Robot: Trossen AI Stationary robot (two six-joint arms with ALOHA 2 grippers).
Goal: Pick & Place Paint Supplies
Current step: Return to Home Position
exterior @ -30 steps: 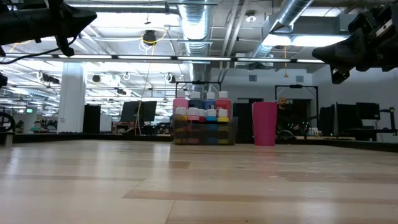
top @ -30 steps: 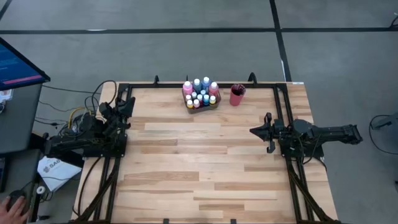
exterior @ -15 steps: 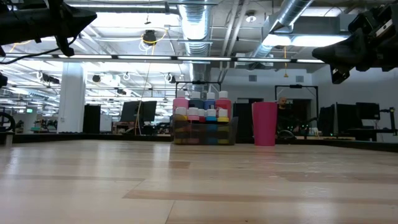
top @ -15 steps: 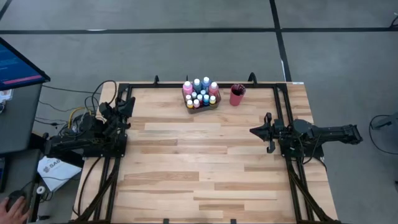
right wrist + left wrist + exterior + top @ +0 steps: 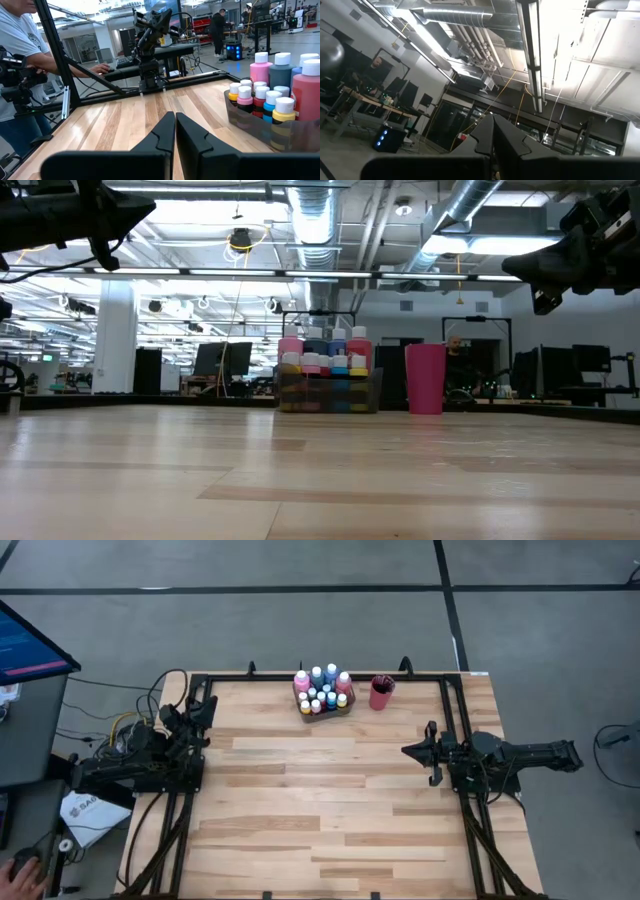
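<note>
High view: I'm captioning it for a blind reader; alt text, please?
Paint bottles stand packed in a grey tray at the wooden table's top edge, a red cup beside it. The left hand and right hand wait empty at the sides.

Table [image 5: 320, 800] middle open; tray [image 5: 330, 394] of paint bottles [image 5: 320, 692], red cup [image 5: 381, 693] block far edge.

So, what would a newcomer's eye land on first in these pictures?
The bright paint bottles packed in the grey tray at the far edge of the table, with the red cup beside it. The arms rest at the table's two sides, left claw and right claw both shut and empty.
</note>
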